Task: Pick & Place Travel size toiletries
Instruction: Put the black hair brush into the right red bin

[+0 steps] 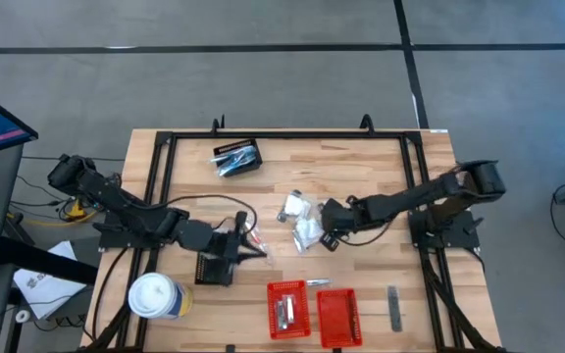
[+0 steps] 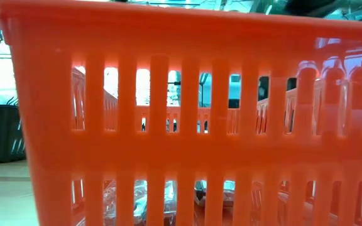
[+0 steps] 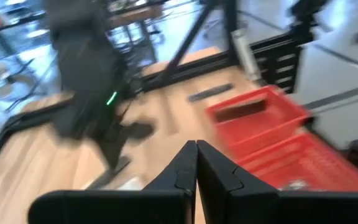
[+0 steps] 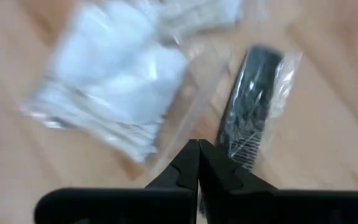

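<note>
Filling the low view, nearest the desk's front edge, sit two red baskets [image 1: 313,312]; one already holds a silvery item [image 1: 283,312], so these look like the drop targets. A dark grey stick [image 1: 393,307] lies just beside them, not yet sorted. Further in, the left pincer [image 1: 259,251] is closed and empty beside a small black basket [image 1: 214,267], moving quickly. The right pincer [image 4: 197,163] is likewise shut, but holding an item, low over the white clear-wrapped packets [image 1: 302,218] at mid-desk; its wrist view shows a dark comb-like item in clear wrap [image 4: 252,121] gripped in the fingertips, though blur hides detail. Farthest back, another black basket [image 1: 237,157] holds more toiletries.
</note>
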Controlling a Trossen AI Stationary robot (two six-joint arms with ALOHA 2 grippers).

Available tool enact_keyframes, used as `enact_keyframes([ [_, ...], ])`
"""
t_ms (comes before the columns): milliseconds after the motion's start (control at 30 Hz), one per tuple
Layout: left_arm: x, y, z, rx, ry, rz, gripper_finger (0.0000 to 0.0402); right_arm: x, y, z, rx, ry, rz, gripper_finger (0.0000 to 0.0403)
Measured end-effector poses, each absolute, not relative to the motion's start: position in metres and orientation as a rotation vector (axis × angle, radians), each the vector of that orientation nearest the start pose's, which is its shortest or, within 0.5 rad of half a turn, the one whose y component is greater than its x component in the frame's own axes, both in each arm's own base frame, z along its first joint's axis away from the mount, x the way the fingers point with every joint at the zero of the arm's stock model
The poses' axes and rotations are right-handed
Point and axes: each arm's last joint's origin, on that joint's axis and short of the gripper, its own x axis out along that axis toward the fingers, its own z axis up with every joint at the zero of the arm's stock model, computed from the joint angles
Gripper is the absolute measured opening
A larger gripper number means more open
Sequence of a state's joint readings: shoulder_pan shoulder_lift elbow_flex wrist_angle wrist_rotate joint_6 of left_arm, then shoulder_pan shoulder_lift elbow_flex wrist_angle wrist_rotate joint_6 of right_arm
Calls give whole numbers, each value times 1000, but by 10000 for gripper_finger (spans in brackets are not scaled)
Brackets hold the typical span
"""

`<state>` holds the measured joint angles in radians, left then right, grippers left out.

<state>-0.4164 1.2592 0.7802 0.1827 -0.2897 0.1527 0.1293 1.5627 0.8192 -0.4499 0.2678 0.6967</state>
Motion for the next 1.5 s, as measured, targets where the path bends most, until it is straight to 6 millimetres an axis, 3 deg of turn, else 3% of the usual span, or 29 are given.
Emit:
enact_keyframes([
  [133, 273, -66, 249, 183, 245, -91, 1, 260, 46, 190, 342, 909, -501, 0],
  [267, 313, -14, 216, 0, 334, -110, 1, 244, 60, 219, 306, 725, -538, 0],
  [333, 338, 1, 196, -49, 402, -98, 1, 238, 63, 227, 281, 665, -570, 0],
  [433, 381, 6, 175, -66, 478, -105, 1, 234, 61, 233, 249, 626, -611, 0],
  [567, 436, -1, 162, -40, 650, -119, 1, 226, 57, 230, 175, 668, -686, 0],
  [733, 465, -9, 147, 62, 852, -19, 1, 214, 54, 225, 106, 734, -764, 0],
  [867, 469, 1, 150, 15, 849, 25, 1, 209, 49, 228, 73, 761, -765, 0],
  [1067, 449, 23, 133, -112, 1052, 131, 1, 197, 33, 222, 88, 727, -744, 0],
  [1300, 424, 12, 135, -95, 1160, 193, 1, 186, 16, 197, 262, 526, -519, 0],
  [1400, 417, 4, 157, 18, 1078, 274, 1, 184, 10, 190, 335, 457, -448, 0],
  [1500, 423, 1, 193, 46, 809, 191, 1, 183, 7, 190, 341, 430, -470, 0],
])
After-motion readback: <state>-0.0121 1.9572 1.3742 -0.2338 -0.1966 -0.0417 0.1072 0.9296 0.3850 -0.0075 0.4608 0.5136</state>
